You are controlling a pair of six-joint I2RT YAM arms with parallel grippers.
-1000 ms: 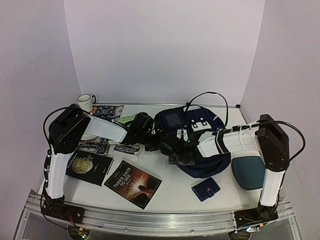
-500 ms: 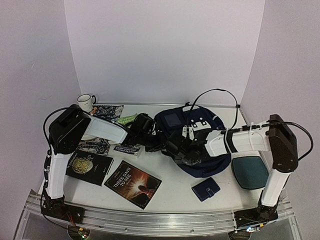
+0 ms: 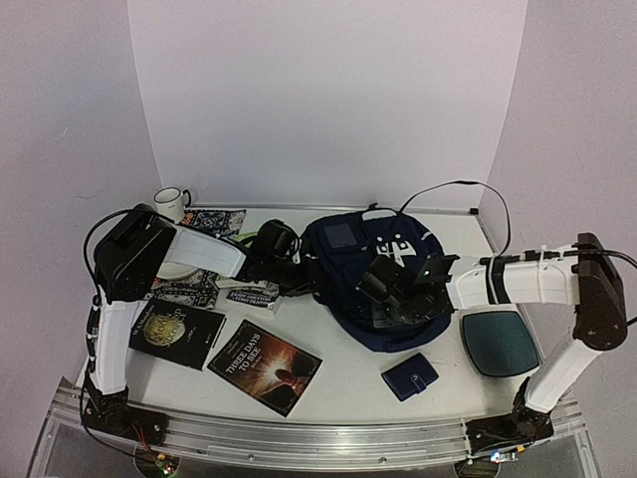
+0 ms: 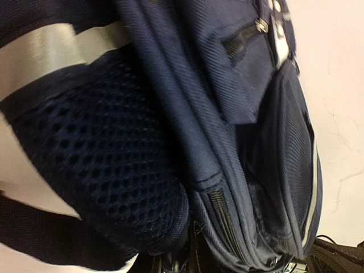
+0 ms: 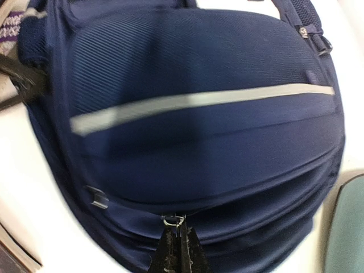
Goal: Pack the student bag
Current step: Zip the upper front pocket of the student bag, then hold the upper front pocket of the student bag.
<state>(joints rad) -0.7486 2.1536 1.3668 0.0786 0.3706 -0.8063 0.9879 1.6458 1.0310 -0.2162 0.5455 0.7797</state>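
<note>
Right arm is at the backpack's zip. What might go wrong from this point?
1. The right gripper is shut on only the tip of the small zip pull; it may slip off once pulled.
2. The student bag lies soft and bulging, so it may drag along instead of unzipping; how firmly the left gripper holds its side is unclear.
3. A dragged bag might push the navy wallet lying near it.
</note>
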